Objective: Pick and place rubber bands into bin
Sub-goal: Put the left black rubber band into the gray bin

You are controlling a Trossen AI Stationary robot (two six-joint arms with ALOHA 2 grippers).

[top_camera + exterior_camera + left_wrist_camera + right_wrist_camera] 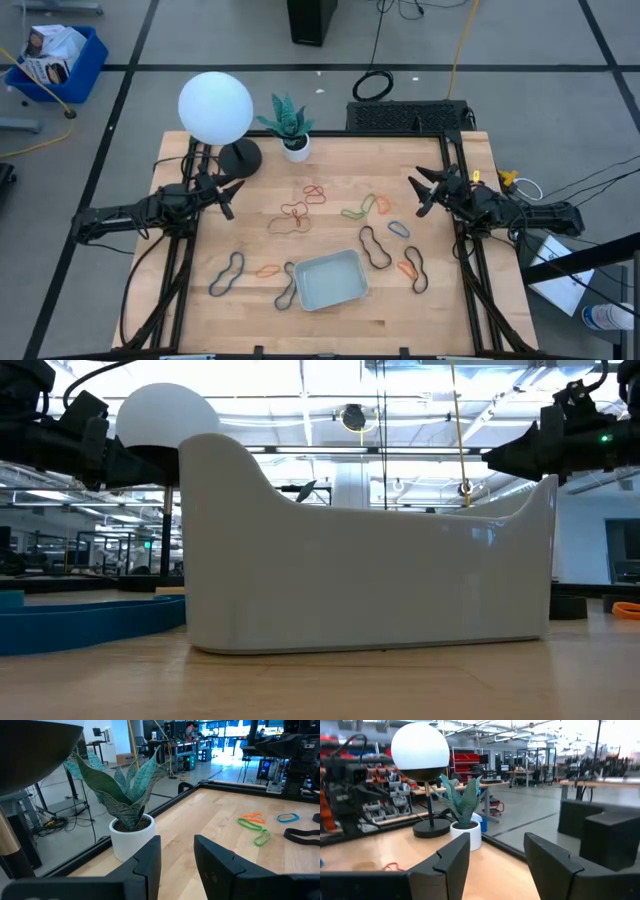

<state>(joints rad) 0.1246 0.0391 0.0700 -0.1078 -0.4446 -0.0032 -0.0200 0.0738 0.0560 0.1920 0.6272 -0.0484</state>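
Observation:
Many rubber bands lie spread flat on the wooden table: red ones (300, 205), a green one (357, 210), an orange one (383, 203), a blue one (399, 229), black ones (375, 247) (226, 274). The pale grey-blue bin (329, 279) stands at the near middle; it fills the low view (370, 560). My left gripper (229, 194) is open and empty at the table's left edge. My right gripper (422, 192) is open and empty at the right edge. Both hang above the table.
A globe lamp (215, 108) and a small potted plant (292, 125) stand at the far left of the table. A black mesh box (408, 116) sits at the far right edge. More bands lie beside the bin (287, 285) (412, 268).

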